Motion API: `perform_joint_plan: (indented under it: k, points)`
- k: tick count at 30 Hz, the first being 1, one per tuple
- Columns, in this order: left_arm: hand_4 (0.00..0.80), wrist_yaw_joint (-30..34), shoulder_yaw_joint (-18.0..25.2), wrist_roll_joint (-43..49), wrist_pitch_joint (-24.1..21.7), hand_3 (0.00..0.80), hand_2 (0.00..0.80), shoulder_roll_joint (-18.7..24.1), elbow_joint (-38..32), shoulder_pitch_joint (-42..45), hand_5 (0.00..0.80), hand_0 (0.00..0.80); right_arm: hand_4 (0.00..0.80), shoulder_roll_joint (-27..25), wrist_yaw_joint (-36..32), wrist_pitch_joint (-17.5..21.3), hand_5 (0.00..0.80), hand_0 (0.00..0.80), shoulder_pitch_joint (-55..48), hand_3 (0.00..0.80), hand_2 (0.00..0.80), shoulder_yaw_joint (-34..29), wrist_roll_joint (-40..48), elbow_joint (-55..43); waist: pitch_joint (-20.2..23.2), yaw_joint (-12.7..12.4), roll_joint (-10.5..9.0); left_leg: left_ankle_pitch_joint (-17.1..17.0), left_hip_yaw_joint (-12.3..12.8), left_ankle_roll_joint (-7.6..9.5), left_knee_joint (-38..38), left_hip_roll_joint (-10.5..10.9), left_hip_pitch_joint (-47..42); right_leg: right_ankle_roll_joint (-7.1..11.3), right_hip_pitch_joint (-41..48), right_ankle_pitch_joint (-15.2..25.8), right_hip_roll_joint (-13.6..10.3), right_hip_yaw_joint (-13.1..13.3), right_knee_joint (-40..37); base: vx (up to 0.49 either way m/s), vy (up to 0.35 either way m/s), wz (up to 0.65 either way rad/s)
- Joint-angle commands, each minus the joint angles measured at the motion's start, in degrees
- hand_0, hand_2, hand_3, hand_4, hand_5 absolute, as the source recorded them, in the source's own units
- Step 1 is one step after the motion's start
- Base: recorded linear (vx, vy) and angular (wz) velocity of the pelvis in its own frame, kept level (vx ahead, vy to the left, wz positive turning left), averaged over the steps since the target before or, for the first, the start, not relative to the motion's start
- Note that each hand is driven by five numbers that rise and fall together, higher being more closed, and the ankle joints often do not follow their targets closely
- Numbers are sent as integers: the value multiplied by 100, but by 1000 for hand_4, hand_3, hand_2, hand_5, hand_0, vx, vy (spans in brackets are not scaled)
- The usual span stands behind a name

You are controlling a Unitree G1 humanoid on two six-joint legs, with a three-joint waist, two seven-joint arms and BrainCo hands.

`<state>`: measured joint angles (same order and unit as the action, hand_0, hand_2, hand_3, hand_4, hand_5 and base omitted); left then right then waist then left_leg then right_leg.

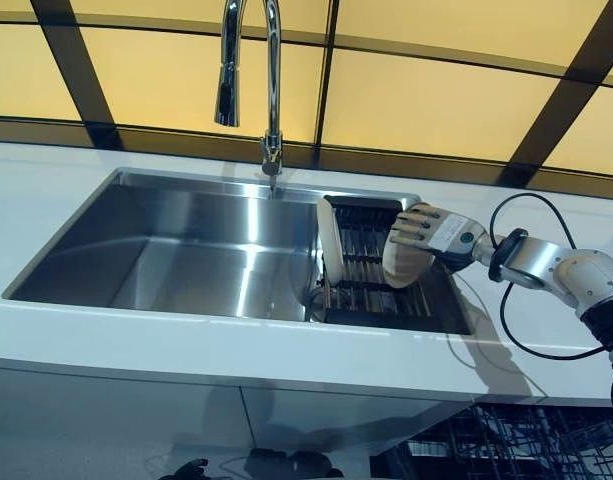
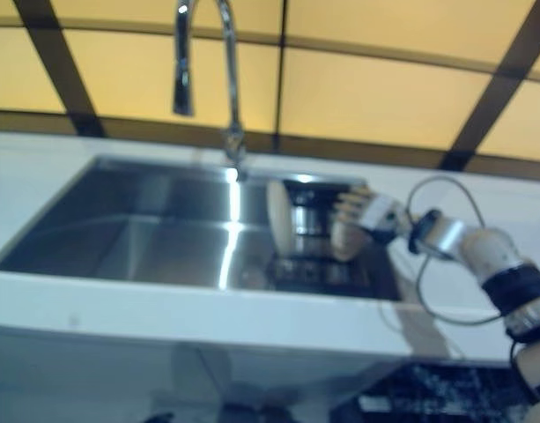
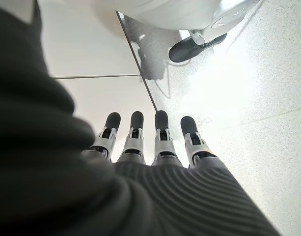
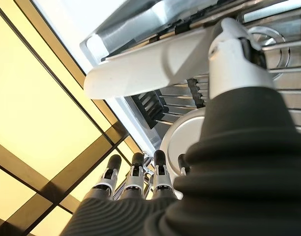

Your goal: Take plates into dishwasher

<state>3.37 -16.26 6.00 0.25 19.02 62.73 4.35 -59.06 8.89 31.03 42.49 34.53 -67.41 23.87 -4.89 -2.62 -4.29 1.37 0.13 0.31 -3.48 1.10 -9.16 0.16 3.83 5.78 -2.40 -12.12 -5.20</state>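
Observation:
A white plate point(image 1: 331, 240) stands on edge at the left end of the dark dish rack point(image 1: 371, 300) in the right part of the sink. A second pale plate point(image 1: 406, 265) stands further right in the rack. My right hand point(image 1: 424, 230) is at this second plate's top rim, its fingers point(image 4: 134, 172) fairly straight and reaching over the rim, its thumb point(image 4: 233, 54) spread toward the first plate point(image 4: 140, 69). The second plate point(image 4: 179, 140) shows between fingers and thumb. My left hand point(image 3: 150, 142) hangs low over the floor, fingers straight and empty.
The steel sink point(image 1: 176, 250) is set in a white counter point(image 1: 236, 350), with a tall tap point(image 1: 271, 80) at its back edge. A dark wire dishwasher rack point(image 1: 506, 445) shows below the counter at the lower right. A yellow panelled wall stands behind.

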Motion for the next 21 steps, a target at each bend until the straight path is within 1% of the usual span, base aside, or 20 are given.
perform_joint_plan:
  k: [1,21]
  points:
    - [0,-13,-185,194,-102,0,0,70,106,-185,0,0,0,-54,-35,-150,0,0,188,0,0,222,39,311,36,-215,-144,93,473,-132,245,-40,325,255,416,-674,97,-126,152,0,0,0]
    - [0,-15,-150,190,-114,0,0,78,107,-200,0,0,0,-73,-175,-171,0,0,108,0,0,210,-108,382,2,-216,-174,93,493,-126,265,-46,349,256,402,-673,94,-127,167,0,0,0]
